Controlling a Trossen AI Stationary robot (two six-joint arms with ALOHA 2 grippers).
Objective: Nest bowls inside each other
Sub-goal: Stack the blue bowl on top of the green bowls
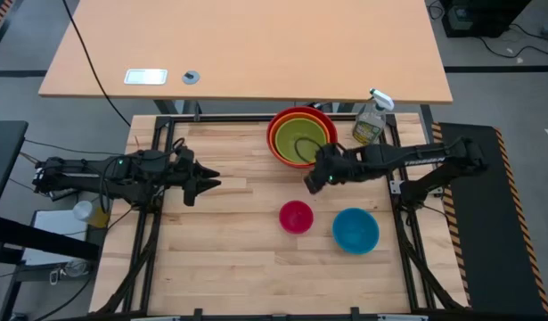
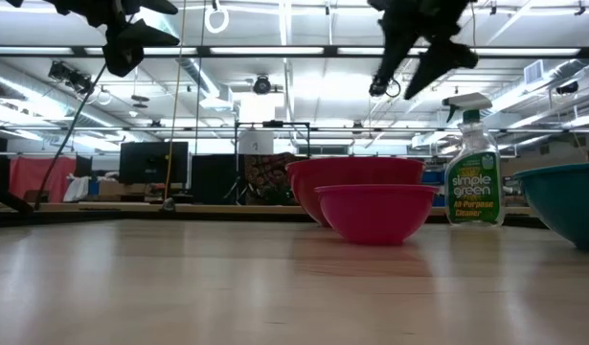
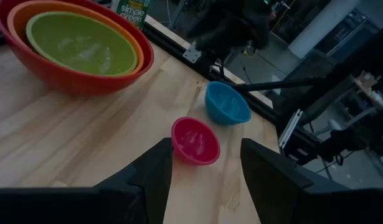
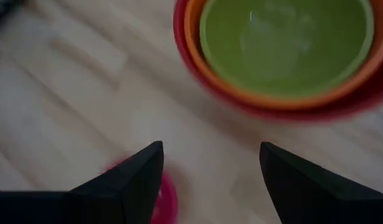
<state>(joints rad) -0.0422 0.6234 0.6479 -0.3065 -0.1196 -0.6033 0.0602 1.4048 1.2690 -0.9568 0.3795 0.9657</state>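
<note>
Two grippers show, and both stand with their jaws spread and nothing between them. The right gripper (image 1: 314, 181) hangs above the table (image 1: 220, 259) just beside the near rim of the nested stack, between that stack and the pink bowl (image 1: 296, 217); its wrist view shows bare wood between the fingers and a sliver of pink at the picture's bottom. The left gripper (image 1: 202, 185) waits over the table's left half, well apart from every bowl, pointing toward them.

Five bowls are on the table. Three are already nested near the far edge, right of centre: the red bowl (image 1: 275, 127) outermost, the orange bowl (image 1: 286, 122) inside it, the lime green bowl (image 1: 302, 140) inside that. Two stand loose toward the right of the table: the pink one and, just beside it nearer the right edge, the blue bowl (image 1: 355, 229), apart from each other. One clear spray bottle (image 1: 371, 120) stands at the far right corner, beside the stack.

By my reading the green bowl's placement is done and the blue one is due next, since it must go in before the pink. That calls for the right gripper to come over the blue bowl's rim, close on the wall, lift clear, and set it level inside the green.
</note>
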